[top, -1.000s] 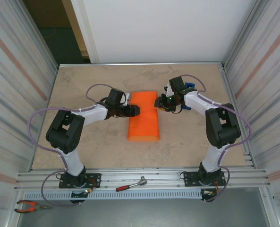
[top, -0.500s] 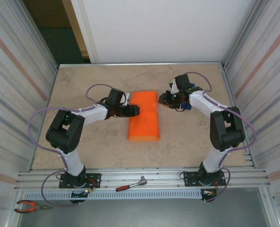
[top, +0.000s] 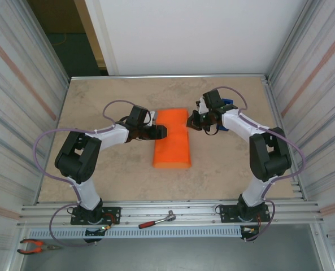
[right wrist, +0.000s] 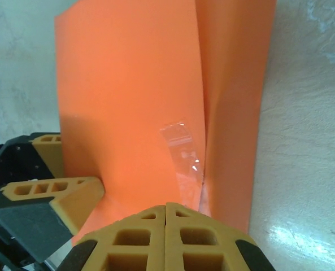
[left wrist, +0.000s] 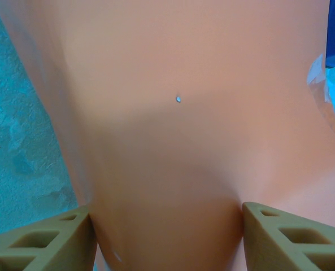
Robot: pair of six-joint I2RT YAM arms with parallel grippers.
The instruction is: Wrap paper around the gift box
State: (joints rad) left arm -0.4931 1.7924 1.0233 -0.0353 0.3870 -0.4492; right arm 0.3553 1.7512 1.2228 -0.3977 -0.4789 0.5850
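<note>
Orange paper [top: 172,141] lies lengthwise, pointing away from the arms, on the bench [top: 223,164]; left fingers [left wrist: 43,243] grasp its flank, clenched right fingers [right wrist: 139,237] nearest the taped seam [right wrist: 181,147].

The paper [top: 173,144] is blocking the middle of the table [top: 99,180], with the left gripper [top: 162,131] clamping its left side, the closed right gripper [top: 191,122] crowding its far right corner and a blue tape dispenser [top: 228,104] sitting just beyond, leaving the table's near edge and left corners passable.
</note>
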